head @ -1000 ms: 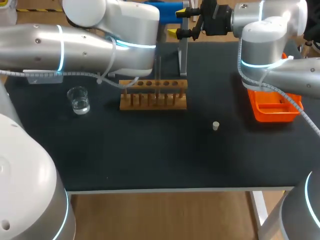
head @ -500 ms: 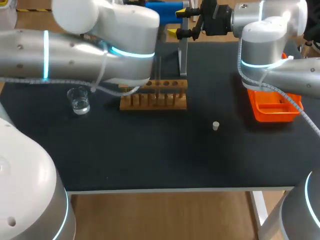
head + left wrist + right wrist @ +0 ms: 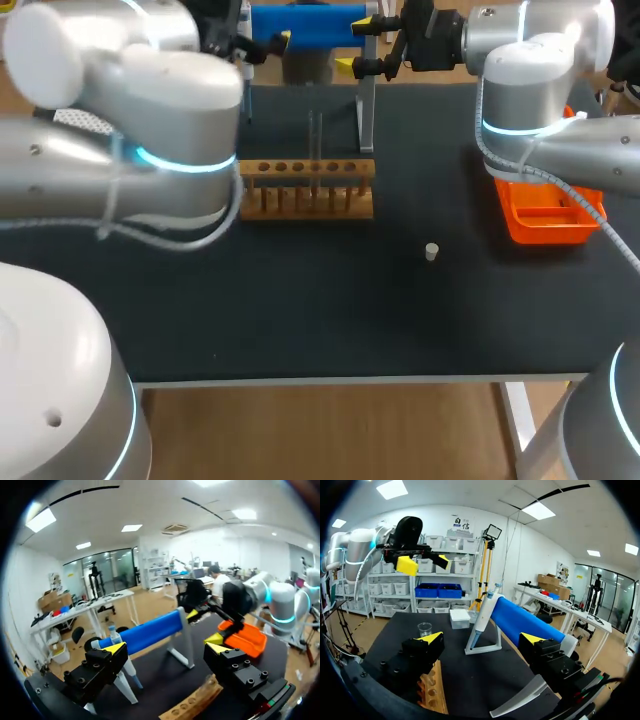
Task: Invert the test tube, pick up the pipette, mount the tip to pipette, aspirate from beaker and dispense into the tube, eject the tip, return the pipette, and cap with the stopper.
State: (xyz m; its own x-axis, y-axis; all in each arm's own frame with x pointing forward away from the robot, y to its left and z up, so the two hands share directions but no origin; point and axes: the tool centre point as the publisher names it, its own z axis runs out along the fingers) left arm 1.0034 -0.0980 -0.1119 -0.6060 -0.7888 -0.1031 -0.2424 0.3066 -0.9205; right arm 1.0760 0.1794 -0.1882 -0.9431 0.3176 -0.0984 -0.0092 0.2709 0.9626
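The white pipette [image 3: 305, 22] hangs upright on its stand [image 3: 366, 110] at the table's far edge. My left gripper [image 3: 262, 42] is open just left of it; in the left wrist view the pipette [image 3: 145, 632] lies ahead of the left gripper [image 3: 165, 648]. My right gripper [image 3: 360, 45] is open at the right end of the stand's blue bar, and the pipette [image 3: 517, 620] shows ahead of the right gripper [image 3: 481, 638] in its own view. A clear test tube [image 3: 314, 135] stands in the wooden rack [image 3: 307, 188]. The white stopper [image 3: 431, 251] sits alone on the mat. The beaker [image 3: 425, 628] shows only in the right wrist view.
An orange tray [image 3: 545, 218] lies at the right, partly under my right arm. A pale box [image 3: 459, 617] stands to the left of the pipette stand. My left arm's bulk [image 3: 130, 150] covers the table's left part in the head view.
My left arm has swung back and up toward the pipette, bringing its gripper into view at the far edge and covering the beaker. The right arm has not moved.
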